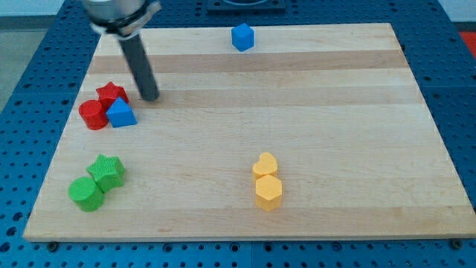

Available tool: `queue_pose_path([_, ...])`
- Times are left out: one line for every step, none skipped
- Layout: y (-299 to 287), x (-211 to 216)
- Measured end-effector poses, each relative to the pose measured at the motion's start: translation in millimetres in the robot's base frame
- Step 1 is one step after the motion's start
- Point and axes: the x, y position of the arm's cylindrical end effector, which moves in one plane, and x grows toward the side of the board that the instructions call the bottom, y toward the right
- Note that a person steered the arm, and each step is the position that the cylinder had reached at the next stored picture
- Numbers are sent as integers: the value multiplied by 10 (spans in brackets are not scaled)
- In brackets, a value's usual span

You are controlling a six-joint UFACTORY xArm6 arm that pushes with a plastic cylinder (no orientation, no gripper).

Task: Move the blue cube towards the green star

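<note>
my tip (151,97) sat near the board's left edge, in the upper half, just to the upper right of the red/blue cluster: red star (111,93), red cylinder (93,115) and blue triangular block (120,113), all touching or nearly so. tip looked just clear of them, not in contact as far as i could tell. no jaws on this rig, only the bare rod, so nothing was open, closed or held. the blue cube (242,36) was at the board's top edge, a bit right of centre, well apart from the tip and untouched. target green star (108,170) was near the bottom left corner, touching the green cylinder (86,193) below-left of it. yellow heart (265,164) and yellow hexagon (268,192) sat touching each other near the bottom edge, around the middle, off the likely path. my read: task was at the approach step, push not started. next move called for getting the tip round to the cube's far side, at the top edge and slightly right, then pushing diagonally down-left. risk: that line ran close to the red/blue cluster, so it needed to stay to the right of it.
</note>
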Motion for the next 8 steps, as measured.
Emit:
queue_pose_path([384, -424])
queue_pose_path([1230, -491])
queue_pose_path([1896, -706])
queue_pose_path([2208, -1133])
queue_pose_path([2179, -1667])
queue_pose_path([2010, -1698])
queue_pose_path([1724, -1697])
queue_pose_path([1524, -1687])
